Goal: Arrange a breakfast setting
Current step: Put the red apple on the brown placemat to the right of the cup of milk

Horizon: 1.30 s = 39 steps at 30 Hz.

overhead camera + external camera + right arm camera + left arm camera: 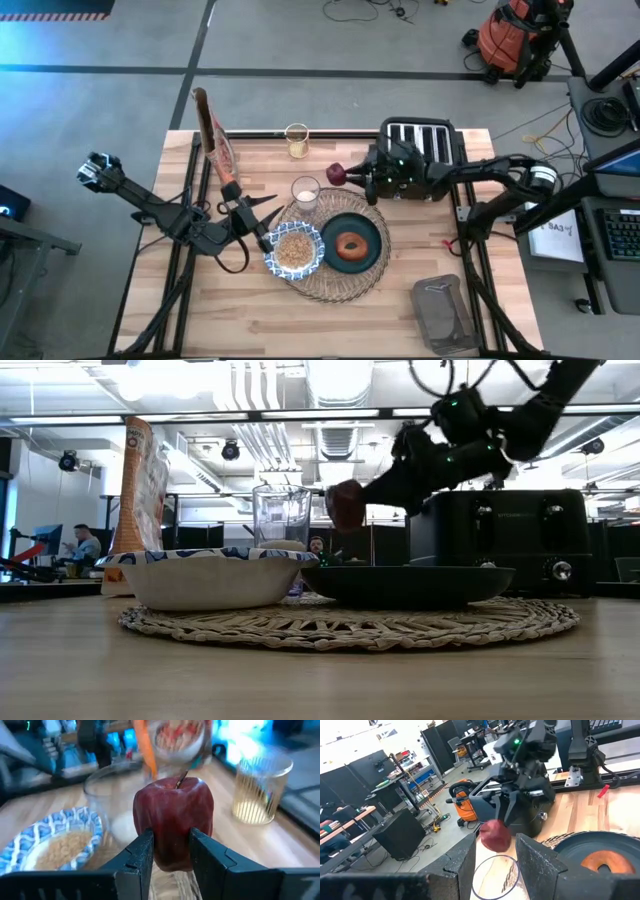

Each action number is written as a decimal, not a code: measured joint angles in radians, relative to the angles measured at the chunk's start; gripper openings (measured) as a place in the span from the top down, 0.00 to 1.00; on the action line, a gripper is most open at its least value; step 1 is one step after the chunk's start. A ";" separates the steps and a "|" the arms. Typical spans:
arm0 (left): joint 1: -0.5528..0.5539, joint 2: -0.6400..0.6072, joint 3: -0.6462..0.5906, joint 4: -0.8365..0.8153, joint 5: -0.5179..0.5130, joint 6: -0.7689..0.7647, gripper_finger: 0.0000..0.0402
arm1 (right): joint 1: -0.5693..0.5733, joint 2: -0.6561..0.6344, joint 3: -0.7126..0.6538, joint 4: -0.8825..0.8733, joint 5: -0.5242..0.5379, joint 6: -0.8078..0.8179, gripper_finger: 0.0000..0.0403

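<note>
Pinching a small red apple (173, 829) between its two fingers, the right tool (352, 176) is hanging above the tabletop (250, 320), just beside the toaster (420, 145) and near the far edge of the woven placemat (345, 285). The apple is sitting stem-up, clear of any surface, with the fingers pressing on its lower sides. It is looking firm, smooth and light, so a grip across the widest part is probably suiting it best; a glossy skin could be slipping if held too low. On the placemat, the cereal-filled bowl (294, 250) and the dark plate (352, 243) carrying a bagel (351, 244) are already sitting side by side, with a clear glass (305, 192) just behind them. The left tool (262, 218) is waiting near the bowl with its fingers spread, holding nothing
</note>
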 joint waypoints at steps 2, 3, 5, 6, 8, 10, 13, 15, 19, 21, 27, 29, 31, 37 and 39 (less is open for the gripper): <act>0.000 0.000 0.000 -0.002 0.000 0.000 0.69 | 0.024 -0.009 -0.043 0.069 0.056 0.020 0.74; 0.000 0.000 0.000 -0.002 0.000 0.000 0.69 | 0.037 -0.010 -0.059 0.094 0.088 0.023 0.74; 0.000 0.000 0.000 -0.003 0.000 0.000 0.69 | 0.065 -0.009 -0.082 0.140 0.126 0.027 0.74; 0.000 0.000 0.000 -0.003 0.000 0.000 0.69 | 0.081 -0.007 -0.091 0.158 0.143 0.030 0.74; 0.000 0.000 0.000 -0.012 0.000 0.000 0.69 | 0.113 -0.002 -0.103 0.184 0.190 0.037 0.74; 0.000 0.000 0.000 -0.015 0.000 -0.002 0.69 | 0.135 0.001 -0.107 0.180 0.225 0.035 0.74; 0.000 0.000 0.000 -0.018 0.000 -0.003 0.69 | 0.149 -0.003 -0.099 0.177 0.240 0.049 0.74; 0.000 0.000 0.000 -0.018 0.000 -0.003 0.69 | 0.156 -0.006 -0.089 0.184 0.243 0.062 0.74; 0.000 0.000 0.000 -0.024 0.000 -0.006 0.69 | 0.182 -0.005 -0.081 0.181 0.298 0.068 0.74; 0.000 0.000 0.000 -0.030 0.000 -0.007 0.69 | 0.197 0.006 -0.082 0.179 0.345 0.085 0.74; 0.000 0.000 0.000 -0.050 0.000 -0.011 0.69 | 0.256 0.053 -0.087 0.181 0.448 0.130 0.74; 0.000 0.000 0.000 -0.054 0.000 -0.010 0.69 | 0.272 0.068 -0.085 0.182 0.484 0.143 0.74; 0.000 0.000 0.000 -0.056 0.000 -0.010 0.69 | 0.285 0.089 -0.081 0.186 0.501 0.170 0.74; 0.000 0.000 0.000 -0.076 0.000 -0.011 0.69 | 0.324 0.164 -0.079 0.184 0.572 0.230 0.74; 0.000 0.000 0.000 -0.082 0.000 -0.011 0.69 | 0.329 0.186 -0.079 0.188 0.578 0.250 0.74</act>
